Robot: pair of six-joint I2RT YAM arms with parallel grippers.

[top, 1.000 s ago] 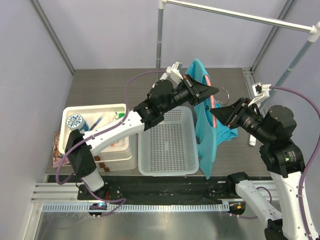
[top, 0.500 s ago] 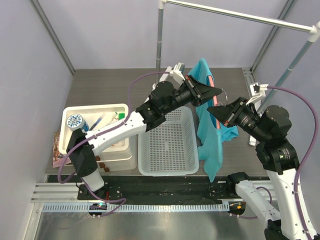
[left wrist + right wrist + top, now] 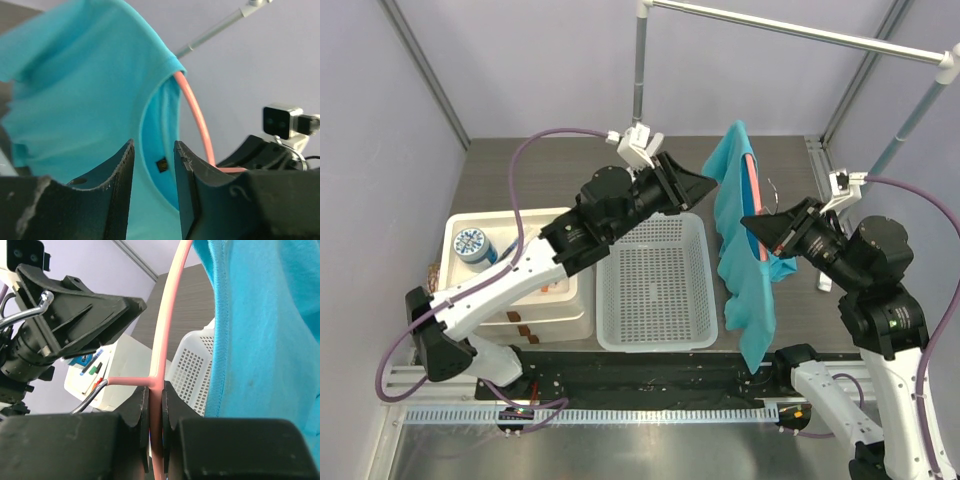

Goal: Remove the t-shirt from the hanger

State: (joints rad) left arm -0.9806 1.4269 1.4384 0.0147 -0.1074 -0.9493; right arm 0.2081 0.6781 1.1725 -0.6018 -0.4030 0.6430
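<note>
The turquoise t-shirt (image 3: pixel 748 262) hangs in the air from the salmon-pink hanger (image 3: pixel 752 190), to the right of the basket. My right gripper (image 3: pixel 757 222) is shut on the hanger's neck just below the wire hook; the right wrist view shows the pink stem (image 3: pixel 167 315) clamped between the jaws (image 3: pixel 156 390), with the shirt (image 3: pixel 270 330) to its right. My left gripper (image 3: pixel 712 180) is open and empty, just left of the shirt's collar. In the left wrist view the shirt (image 3: pixel 75 85) and the hanger arm (image 3: pixel 196 112) show beyond the parted fingers (image 3: pixel 122 172).
A white mesh basket (image 3: pixel 655 280) stands below the left gripper. A white bin (image 3: pixel 555 300) with small items is at the left. The silver rack rail (image 3: pixel 800 35) and its posts (image 3: pixel 640 70) stand at the back and right.
My left gripper has drawn back to the left, away from the shirt's collar, and its arm has swung left. The shirt now hangs longer and lower from the hanger.
</note>
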